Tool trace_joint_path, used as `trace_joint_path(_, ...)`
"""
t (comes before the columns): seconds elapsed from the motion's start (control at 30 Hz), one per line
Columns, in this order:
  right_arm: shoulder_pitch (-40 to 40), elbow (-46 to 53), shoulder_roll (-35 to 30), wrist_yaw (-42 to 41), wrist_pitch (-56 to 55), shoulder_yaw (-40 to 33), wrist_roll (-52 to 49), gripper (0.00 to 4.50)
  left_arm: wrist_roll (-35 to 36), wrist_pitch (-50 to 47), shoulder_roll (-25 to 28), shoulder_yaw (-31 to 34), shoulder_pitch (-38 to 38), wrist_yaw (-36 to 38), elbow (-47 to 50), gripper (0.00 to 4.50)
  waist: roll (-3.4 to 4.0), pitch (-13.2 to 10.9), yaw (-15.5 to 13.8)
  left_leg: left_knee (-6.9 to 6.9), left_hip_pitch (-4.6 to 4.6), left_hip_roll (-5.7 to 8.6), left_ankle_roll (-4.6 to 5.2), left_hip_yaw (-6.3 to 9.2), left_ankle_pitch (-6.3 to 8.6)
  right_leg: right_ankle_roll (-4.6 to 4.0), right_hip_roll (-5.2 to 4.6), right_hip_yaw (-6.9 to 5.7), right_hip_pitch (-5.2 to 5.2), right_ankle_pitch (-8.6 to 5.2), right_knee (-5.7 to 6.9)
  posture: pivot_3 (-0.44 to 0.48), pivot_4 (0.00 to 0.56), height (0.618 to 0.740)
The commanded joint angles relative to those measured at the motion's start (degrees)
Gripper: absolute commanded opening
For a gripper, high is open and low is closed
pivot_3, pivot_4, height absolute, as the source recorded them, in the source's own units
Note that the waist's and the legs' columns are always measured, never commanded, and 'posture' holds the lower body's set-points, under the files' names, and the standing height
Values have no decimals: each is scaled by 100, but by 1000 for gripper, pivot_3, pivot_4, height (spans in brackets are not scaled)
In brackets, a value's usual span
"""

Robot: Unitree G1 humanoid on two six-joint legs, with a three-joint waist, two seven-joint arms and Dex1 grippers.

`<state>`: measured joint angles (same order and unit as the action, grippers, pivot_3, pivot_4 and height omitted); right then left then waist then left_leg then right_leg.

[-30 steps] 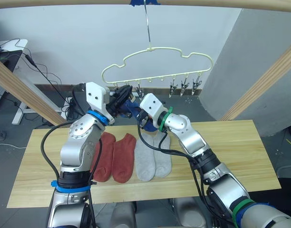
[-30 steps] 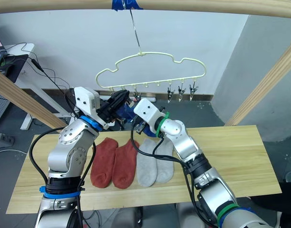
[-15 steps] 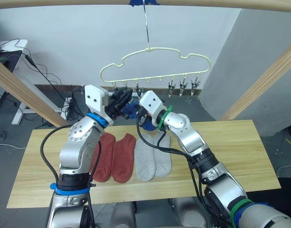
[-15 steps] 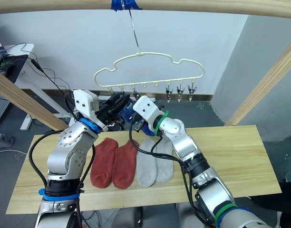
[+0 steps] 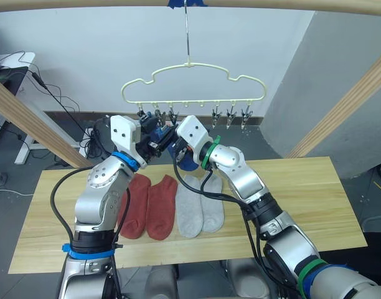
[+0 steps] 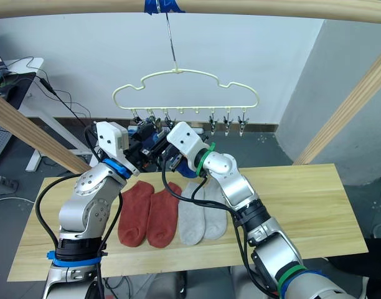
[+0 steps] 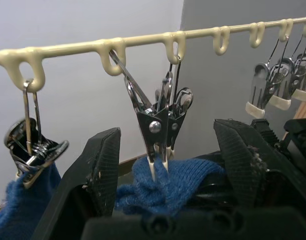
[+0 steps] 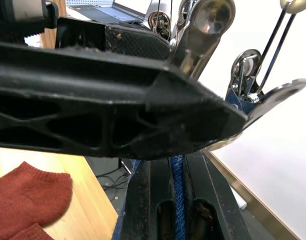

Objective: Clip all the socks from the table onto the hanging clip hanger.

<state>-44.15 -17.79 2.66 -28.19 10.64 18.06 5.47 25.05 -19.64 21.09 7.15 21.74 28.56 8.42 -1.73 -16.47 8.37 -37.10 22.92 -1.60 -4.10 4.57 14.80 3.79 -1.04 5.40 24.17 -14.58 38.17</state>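
Head views: both grippers meet under the hanger (image 5: 192, 84), above the table (image 5: 315, 199) bearing two red socks (image 5: 148, 205) and two grey socks (image 5: 201, 210). Left wrist view: left gripper (image 7: 170, 160), jaws apart, flanks a blue sock (image 7: 180, 182) in a clip (image 7: 158, 127). Right wrist view: right gripper (image 8: 177, 197), jaws clenched on blue fabric.

Head stereo pair looking forward and down over the table (image 5: 315, 187), clip hanger (image 5: 190, 84) toward 12 o'clock; both wrist cameras viewing the hanger's clips (image 7: 160, 125) at close range, sharing them
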Motion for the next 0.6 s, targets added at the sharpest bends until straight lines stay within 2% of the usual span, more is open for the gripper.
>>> trace_joint_path(0.03,-89,99,80,-27,-25,-19,-95,1086,-90,120,53,94,-71,-63,211,3294,0,2,1,0,0,0,0,0,0,0,0,0,0,0,0,-174,221,740)
trace_joint_path(0.2,148,442,-209,-307,131,172,14,2801,-313,378,50,143,-233,-230,340,3294,-1,4,1,-1,0,0,0,0,0,0,0,0,0,0,1,-177,222,740)
trace_joint_path(0.33,594,1260,-765,-608,383,201,-13,2801,-486,616,4,167,-447,-396,450,3294,-1,4,-13,0,2,1,0,0,0,0,-2,0,0,0,-3,-176,222,740)
trace_joint_path(0.6,1545,3423,-1848,-1240,1359,-119,-555,2801,-889,1181,-263,-220,-643,-484,685,3294,-3,6,-25,-8,0,2,0,0,0,0,-1,1,-1,0,8,-188,228,740)
